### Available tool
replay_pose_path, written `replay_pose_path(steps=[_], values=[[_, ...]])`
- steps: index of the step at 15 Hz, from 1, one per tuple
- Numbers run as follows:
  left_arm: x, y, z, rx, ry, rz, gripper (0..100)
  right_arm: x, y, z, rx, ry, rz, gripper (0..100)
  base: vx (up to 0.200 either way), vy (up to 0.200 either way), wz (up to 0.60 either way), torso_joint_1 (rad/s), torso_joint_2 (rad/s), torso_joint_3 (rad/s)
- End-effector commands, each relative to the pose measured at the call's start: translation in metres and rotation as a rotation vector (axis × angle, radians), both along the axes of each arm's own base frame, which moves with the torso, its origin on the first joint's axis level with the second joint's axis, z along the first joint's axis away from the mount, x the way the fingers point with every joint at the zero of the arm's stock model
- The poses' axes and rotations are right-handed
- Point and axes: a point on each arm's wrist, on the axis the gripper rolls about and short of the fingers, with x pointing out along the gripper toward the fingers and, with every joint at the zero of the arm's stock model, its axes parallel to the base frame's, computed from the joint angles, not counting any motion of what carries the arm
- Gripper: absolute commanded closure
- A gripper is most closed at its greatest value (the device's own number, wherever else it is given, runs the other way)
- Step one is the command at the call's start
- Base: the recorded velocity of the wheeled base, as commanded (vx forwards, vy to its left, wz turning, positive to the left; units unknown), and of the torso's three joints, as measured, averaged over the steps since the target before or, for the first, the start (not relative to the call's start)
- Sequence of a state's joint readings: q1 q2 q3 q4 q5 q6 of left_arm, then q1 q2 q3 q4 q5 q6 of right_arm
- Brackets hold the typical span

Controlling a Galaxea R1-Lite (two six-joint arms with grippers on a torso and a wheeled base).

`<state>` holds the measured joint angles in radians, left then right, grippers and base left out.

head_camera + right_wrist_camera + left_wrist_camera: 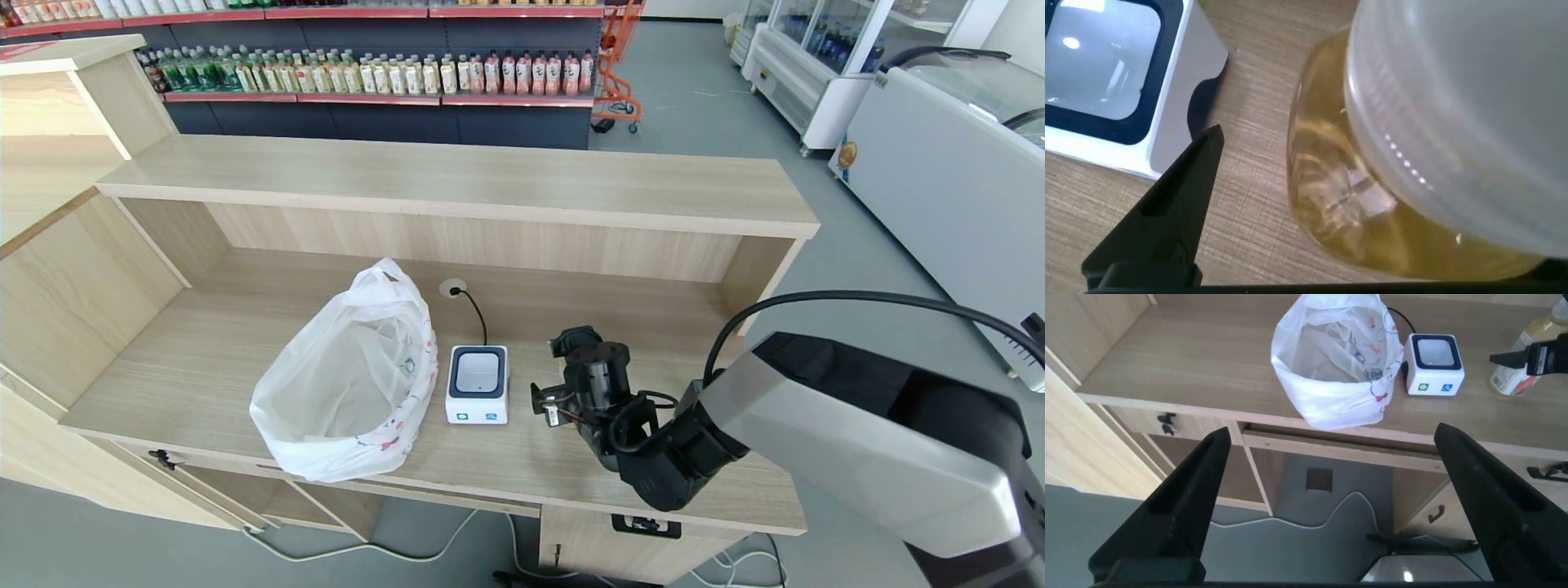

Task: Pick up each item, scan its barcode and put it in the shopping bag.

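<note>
nearest, the left gripper [1333, 433] hangs in front of the counter [204, 343], higher than its top, fingers spread wide and holding nothing. by my reading it is parked there to leave the worktop free for the other arm.

on the counter top, the right gripper [559, 371] stands over a bottle [1372, 188] of yellowish liquid with a white cap [1470, 106]. the bottle stands upright on the wood, just beside the barcode scanner [477, 382], on its right. one dark finger [1167, 212] shows between scanner and bottle with a strip of bare wood between it and the bottle's wall, so the pincer looks open and astride the bottle, not yet closed on it. the other finger is hidden behind the bottle. coming from above with the fingers to either side seems chosen so that the label and its code stay free to face the scanner.

the scanner lies with its glass window facing up, so an item has to be held over it, code downward. its cable [478, 314] runs back to a hole in the worktop.

left of the scanner, close to it, stands the white plastic shopping bag [343, 376], its mouth propped open and turned upward, ready for a drop from above. scanner and bag sit side by side, which keeps the path from scan to bag short.

beyond the counter's raised ledge stand shelves of drinks [367, 73] and, to the right, a chest freezer [939, 163].
</note>
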<state>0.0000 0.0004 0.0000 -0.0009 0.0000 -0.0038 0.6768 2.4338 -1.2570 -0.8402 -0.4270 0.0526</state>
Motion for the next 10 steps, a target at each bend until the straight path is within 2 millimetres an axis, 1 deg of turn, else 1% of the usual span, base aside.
replay_pose_path(steps=[1, 4, 6, 7, 8, 10], values=[[0.000, 0.000, 0.000, -0.001, -0.001, 0.000, 0, 0.004, 0.003, -0.005, 0.000, -0.002, 0.001, 0, 0.000, 0.000, 0.00, 0.000, 0.00, 0.000], [0.000, 0.000, 0.000, 0.001, -0.001, 0.000, 0, 0.010, 0.000, -0.003, -0.006, -0.024, -0.004, 0, 0.000, 0.000, 0.00, 0.000, 0.00, 0.000], [0.000, 0.000, 0.000, 0.001, 0.000, 0.000, 0, 0.015, -0.007, -0.001, 0.015, -0.042, -0.011, 0, 0.000, 0.000, 0.00, 0.000, 0.00, 0.000], [0.000, 0.000, 0.000, 0.001, -0.001, 0.000, 0, 0.017, -0.010, -0.002, 0.016, -0.038, -0.007, 100, 0.000, 0.000, 0.00, 0.000, 0.00, 0.000], [0.000, 0.000, 0.000, 0.001, -0.001, 0.000, 0, 0.019, -0.016, -0.003, 0.013, -0.031, -0.010, 100, 0.000, 0.000, 0.00, 0.000, 0.00, 0.000], [0.000, 0.000, 0.000, 0.001, 0.000, 0.000, 0, 0.019, -0.018, -0.004, 0.008, -0.027, -0.013, 100, 0.000, 0.000, 0.00, 0.000, 0.00, 0.000]])
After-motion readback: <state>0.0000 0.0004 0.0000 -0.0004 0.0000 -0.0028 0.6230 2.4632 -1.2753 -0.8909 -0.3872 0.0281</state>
